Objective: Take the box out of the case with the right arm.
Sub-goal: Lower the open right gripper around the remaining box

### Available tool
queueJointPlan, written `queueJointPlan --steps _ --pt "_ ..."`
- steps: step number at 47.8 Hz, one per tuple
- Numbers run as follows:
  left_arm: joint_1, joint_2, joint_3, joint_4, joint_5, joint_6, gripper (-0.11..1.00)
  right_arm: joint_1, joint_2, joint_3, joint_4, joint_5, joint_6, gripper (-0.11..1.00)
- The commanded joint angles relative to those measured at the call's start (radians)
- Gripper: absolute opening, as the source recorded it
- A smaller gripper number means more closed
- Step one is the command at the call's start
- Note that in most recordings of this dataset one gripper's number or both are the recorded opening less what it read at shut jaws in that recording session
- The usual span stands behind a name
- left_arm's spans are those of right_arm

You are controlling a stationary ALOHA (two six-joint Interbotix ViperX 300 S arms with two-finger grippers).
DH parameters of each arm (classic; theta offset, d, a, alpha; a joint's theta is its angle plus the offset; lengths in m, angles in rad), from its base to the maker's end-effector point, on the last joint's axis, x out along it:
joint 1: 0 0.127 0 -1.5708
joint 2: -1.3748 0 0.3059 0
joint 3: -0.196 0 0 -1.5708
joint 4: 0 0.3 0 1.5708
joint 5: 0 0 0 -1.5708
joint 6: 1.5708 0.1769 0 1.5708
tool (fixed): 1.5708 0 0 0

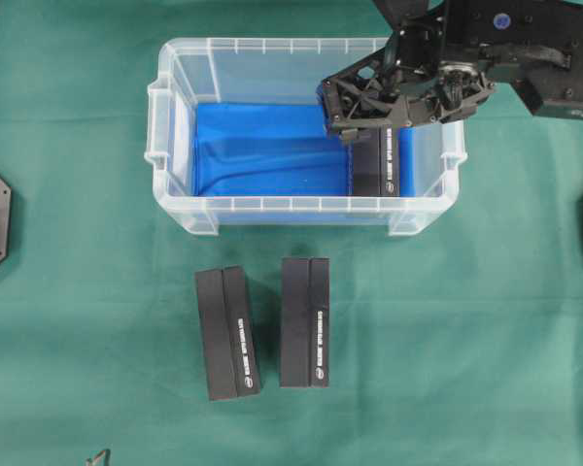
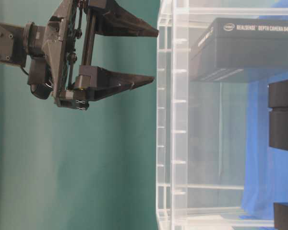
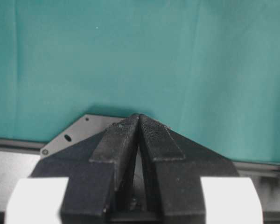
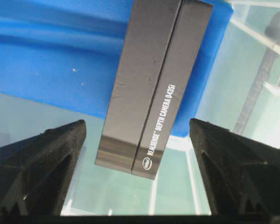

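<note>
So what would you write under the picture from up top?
Open right gripper hovers over the last black box in the clear case; two more boxes lie outside on the green cloth.

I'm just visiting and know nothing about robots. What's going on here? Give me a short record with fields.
Case: clear plastic tub on a green cloth, blue lining inside
Box in case: one black RealSense camera box at the case's right end
Boxes outside: two black boxes lying on the cloth in front of the case
Right gripper: open, above the box in the case, not touching it
Left gripper: shut, empty, away from the case
</note>
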Motion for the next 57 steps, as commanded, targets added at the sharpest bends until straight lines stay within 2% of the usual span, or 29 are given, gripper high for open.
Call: queueJointPlan --steps 1,57 --pt "0.003 0.006 -0.009 0.002 -0.005 0.0 0.0 0.005 -0.015 -0.021 -0.003 -0.005 0.0 0.92" --pt "0.003 0.006 -0.009 0.003 -0.005 0.002 0.0 0.009 -0.006 -0.021 -0.003 -0.006 0.012 0.92"
